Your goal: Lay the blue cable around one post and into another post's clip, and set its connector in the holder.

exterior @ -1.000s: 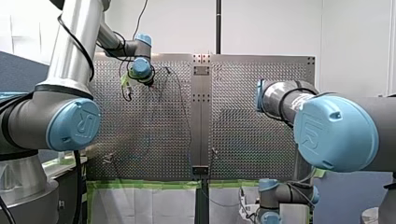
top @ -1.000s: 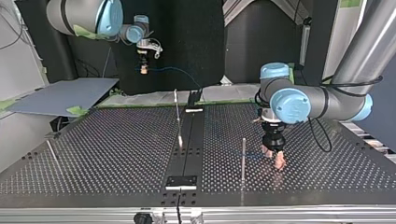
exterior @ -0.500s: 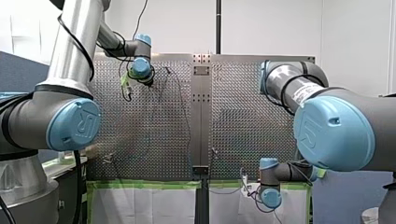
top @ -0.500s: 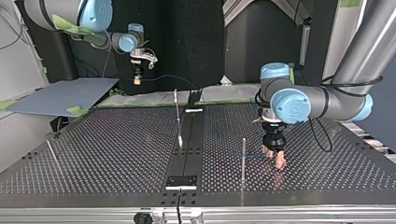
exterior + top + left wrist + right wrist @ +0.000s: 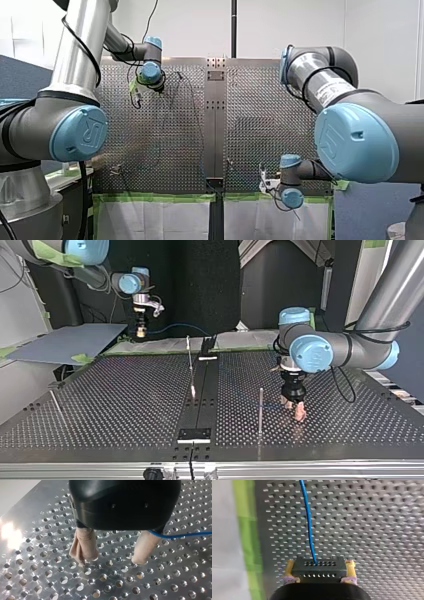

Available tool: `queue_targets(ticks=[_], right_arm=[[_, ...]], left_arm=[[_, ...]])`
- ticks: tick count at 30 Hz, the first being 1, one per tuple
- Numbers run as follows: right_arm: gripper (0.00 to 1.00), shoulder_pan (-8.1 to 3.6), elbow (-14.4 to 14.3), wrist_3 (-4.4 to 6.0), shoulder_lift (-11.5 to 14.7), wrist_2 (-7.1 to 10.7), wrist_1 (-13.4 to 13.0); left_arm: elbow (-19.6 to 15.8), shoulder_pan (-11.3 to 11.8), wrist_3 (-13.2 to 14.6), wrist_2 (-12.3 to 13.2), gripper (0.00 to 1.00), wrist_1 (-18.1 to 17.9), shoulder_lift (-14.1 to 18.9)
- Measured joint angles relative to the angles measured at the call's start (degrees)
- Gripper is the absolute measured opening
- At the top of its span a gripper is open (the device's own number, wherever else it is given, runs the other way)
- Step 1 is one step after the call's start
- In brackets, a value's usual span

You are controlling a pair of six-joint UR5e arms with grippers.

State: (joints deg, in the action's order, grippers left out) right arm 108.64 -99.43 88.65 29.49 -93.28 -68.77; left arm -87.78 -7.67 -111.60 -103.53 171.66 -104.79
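My right gripper (image 5: 319, 565) clamps the black connector (image 5: 317, 570) above the perforated table's (image 5: 125, 400) edge, beside the green tape (image 5: 244, 530). The blue cable (image 5: 308, 522) trails from the connector across the holes. My left gripper (image 5: 111, 561) stands spread, its fingertips on the table and the cable passing one finger.

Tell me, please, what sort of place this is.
Most likely a robotics lab test cell: my left arm and my right arm reach over a perforated table with upright posts, and green tape edges it.
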Motion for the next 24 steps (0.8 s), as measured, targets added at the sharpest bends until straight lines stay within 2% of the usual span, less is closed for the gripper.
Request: queue_targets(ticks=[5, 10, 20, 24], right_arm=[[0.0, -0.35, -0.95, 0.22, 2.08, 0.7, -1.98], [0.0, -0.87, -1.06, 0.98, 2.27, 1.07, -2.37], [0.0, -1.6, -1.05, 1.21, -0.98, 1.78, -3.98], [0.0, -1.66, -0.79, 1.26, -1.32, 2.08, -4.17]], left_arm=[[0.02, -0.01, -0.02, -0.03, 1.0, 0.0, 0.0], [0.01, -0.01, -0.02, -0.03, 1.0, 0.0, 0.0], [0.0, -0.2, -0.02, -0.03, 1.0, 0.07, 0.0], [0.0, -0.39, -0.51, 0.03, 1.0, 0.21, 0.0]])
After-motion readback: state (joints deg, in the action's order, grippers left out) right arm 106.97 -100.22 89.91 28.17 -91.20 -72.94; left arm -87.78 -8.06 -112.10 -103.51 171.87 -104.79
